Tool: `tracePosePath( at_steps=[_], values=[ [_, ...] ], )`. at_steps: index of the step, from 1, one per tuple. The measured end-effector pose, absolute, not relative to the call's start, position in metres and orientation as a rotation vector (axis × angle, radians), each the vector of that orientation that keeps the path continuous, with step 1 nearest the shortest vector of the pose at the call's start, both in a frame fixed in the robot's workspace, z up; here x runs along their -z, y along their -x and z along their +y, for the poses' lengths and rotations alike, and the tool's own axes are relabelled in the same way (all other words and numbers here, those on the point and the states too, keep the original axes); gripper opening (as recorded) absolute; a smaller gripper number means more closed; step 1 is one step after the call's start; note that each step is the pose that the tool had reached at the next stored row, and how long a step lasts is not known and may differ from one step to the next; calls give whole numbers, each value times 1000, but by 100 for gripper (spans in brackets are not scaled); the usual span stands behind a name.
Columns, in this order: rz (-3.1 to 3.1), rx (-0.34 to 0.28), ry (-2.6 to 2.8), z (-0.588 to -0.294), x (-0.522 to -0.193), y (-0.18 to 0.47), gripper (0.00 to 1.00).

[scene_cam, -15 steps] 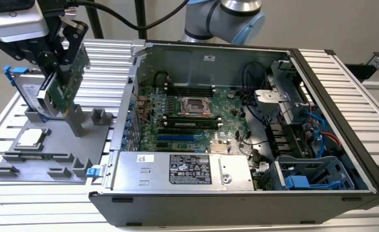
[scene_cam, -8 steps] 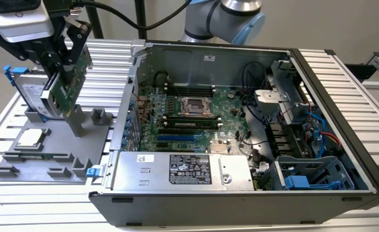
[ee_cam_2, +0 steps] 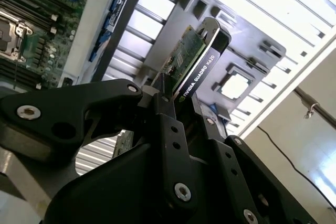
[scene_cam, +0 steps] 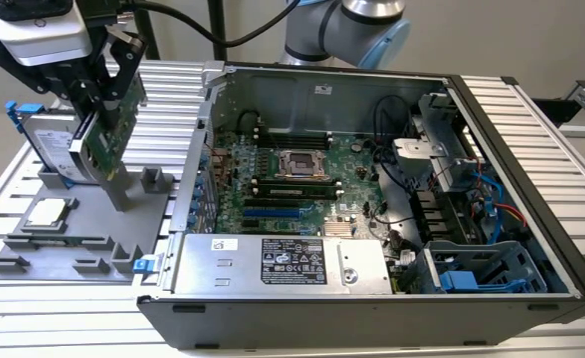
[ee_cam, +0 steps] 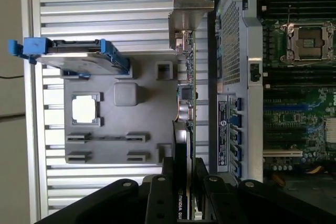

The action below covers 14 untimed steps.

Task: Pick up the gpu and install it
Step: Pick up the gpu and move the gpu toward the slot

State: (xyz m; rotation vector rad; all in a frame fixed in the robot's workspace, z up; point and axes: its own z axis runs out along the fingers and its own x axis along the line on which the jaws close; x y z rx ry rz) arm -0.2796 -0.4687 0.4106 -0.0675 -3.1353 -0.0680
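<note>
1. The end effector [scene_cam: 107,78] is clenched on the gpu [scene_cam: 107,130], its black fingers [ee_cam_2: 168,124] pinching the card's upper edge.
2. The gpu stands on edge over the grey parts holder [scene_cam: 148,224], which lies on the slatted counter [scene_cam: 44,321] at the exterior view's left.
3. Whether the card's lower edge touches the holder cannot be told.
4. A hard drive with blue rails [scene_cam: 54,145] stands just beside the gpu, and a CPU chip [scene_cam: 48,212] lies in the holder.
5. The open computer case [scene_cam: 372,321] sits at the exterior view's right, its motherboard [scene_cam: 292,175] exposed.
</note>
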Motion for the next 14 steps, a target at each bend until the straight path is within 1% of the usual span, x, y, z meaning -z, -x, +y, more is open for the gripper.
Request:
tracePosePath(
  at_steps=[14],
  values=[
    [-3135, 68, 67, -469, -411, 268, 0]
  ],
)
